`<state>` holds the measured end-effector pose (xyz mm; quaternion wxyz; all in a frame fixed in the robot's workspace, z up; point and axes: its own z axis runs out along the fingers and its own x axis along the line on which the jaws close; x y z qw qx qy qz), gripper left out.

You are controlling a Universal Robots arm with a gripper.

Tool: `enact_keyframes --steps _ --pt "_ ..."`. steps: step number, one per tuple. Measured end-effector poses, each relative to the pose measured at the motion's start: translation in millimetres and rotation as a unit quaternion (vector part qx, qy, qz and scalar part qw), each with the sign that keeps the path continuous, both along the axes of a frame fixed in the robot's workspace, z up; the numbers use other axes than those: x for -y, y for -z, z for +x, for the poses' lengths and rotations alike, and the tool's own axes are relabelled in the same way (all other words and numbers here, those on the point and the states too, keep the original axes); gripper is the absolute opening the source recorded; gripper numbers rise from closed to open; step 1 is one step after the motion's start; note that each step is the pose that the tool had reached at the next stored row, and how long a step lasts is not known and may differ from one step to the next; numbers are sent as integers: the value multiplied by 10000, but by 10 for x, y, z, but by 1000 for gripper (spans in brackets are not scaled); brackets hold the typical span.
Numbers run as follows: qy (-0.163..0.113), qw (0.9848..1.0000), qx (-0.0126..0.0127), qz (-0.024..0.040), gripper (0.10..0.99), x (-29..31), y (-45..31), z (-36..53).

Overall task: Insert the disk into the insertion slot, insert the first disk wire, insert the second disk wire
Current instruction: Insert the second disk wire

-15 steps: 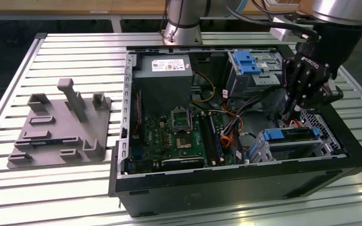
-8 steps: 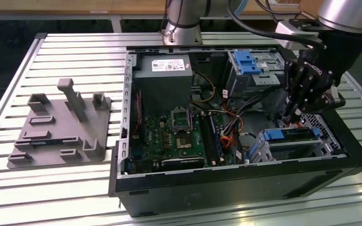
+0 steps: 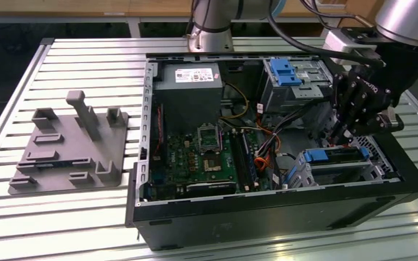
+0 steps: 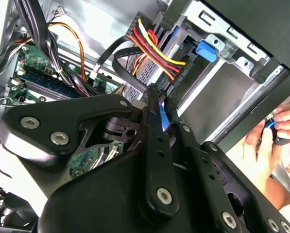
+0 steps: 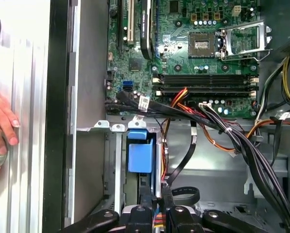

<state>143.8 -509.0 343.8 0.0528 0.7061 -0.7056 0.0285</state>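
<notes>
The disk [image 3: 336, 155], edged by its bright blue carrier, lies inside the insertion slot [image 3: 374, 163], a silvery metal bay at the computer case's near corner on the exterior view's right. Its blue carrier tab [image 5: 140, 154] faces the motherboard. My gripper [image 3: 342, 139] reaches down into the case just beside the disk. My gripper [image 4: 160, 95] is shut on the black connector [image 4: 179, 73] of a disk wire with red, yellow and orange strands [image 4: 157, 51]. A flat black wire [image 4: 119, 52] loops beside it, loose.
A person's hand [image 5: 0, 127] rests on the table outside the case wall. Inside are the motherboard [image 3: 202, 157], a grey power supply [image 3: 187, 81], black cable bundles [image 5: 242, 141] and a taller cage with a blue clip [image 3: 285, 70]. A grey fixture plate [image 3: 71, 147] lies beside the case.
</notes>
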Motion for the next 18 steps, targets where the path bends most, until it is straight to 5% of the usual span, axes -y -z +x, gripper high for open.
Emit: enact_keyframes --steps 6,11,18 --pt "0 9999 0 120 200 100 2 22" --pt "0 9996 0 284 200 118 11 23" --pt "0 9991 0 419 200 178 22 24"
